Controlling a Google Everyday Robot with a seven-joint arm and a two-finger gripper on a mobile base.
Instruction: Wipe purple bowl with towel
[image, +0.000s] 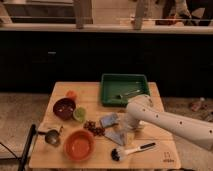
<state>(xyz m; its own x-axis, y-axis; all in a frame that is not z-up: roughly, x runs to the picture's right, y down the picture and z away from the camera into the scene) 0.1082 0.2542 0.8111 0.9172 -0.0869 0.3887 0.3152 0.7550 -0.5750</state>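
Pale grey-blue cloth is what matters in the camera view. The thin, flat towel (116, 137), folded to a rough triangle, lies around the middle of the light wooden desk (95, 101), toward its near edge. The white arm's end effector (126, 126) hangs at the towel's far right corner. We cannot tell whether it is apart, together or clamped on anything.

The small round dark purple bowl (64, 108) sits upright well apart on the left of the desk, with a lime-green cup (79, 114) just to its right.

We judge the towel light, soft and limp. It may drape or slide on the wood, so we would pinch a corner or fold from above, not the flat middle. The bowl looks light and rigid, so hard wiping could push it along. A thicker blue rectangular block (108, 120) just beyond the towel must not be taken by mistake.
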